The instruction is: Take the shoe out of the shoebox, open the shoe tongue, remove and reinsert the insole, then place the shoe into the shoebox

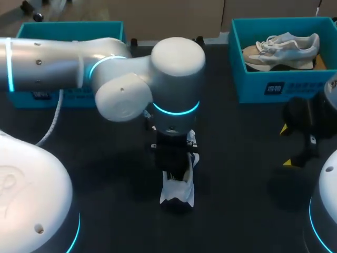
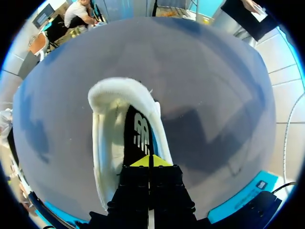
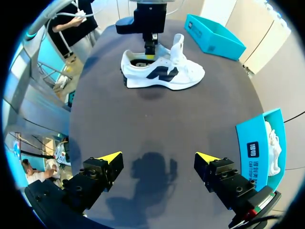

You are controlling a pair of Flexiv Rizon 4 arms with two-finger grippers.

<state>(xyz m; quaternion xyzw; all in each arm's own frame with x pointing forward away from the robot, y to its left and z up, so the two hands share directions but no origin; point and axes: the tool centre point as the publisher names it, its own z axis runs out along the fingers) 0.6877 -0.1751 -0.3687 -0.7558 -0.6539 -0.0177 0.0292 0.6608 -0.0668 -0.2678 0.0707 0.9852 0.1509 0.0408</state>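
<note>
- White sneaker (image 1: 177, 192) stands upright on its sole at the middle of the dark table (image 1: 242, 174). Its heel end is toward the robot and its toe end is hidden under the left arm in the head view.
- Left pincer (image 2: 150, 161) reaches down into the sneaker's (image 2: 107, 143) heel opening. Its yellow tips are pressed together, resting on the black insole (image 2: 138, 136). Cannot tell whether any insole edge is nipped between them.
- Right wrist view confirms this: the left pincer (image 3: 149, 53) dips into the rear opening of the sneaker (image 3: 164, 74), and the tongue (image 3: 178, 45) stands up just ahead of it.
- Right pincer (image 1: 287, 146) is over bare table at the robot's right, well apart from the sneaker. Its fingers are spread wide, with nothing between them (image 3: 158, 157).
- Teal shoebox (image 1: 274, 87) sits at the far right of the table and holds a grey-beige shoe (image 1: 284, 50). The same box (image 3: 259, 143) lies beside the right pincer in its wrist view.
- A second teal shoebox (image 1: 68, 29) sits at the far left, partly behind the left arm. It is also seen beyond the sneaker (image 3: 214, 36).
</note>
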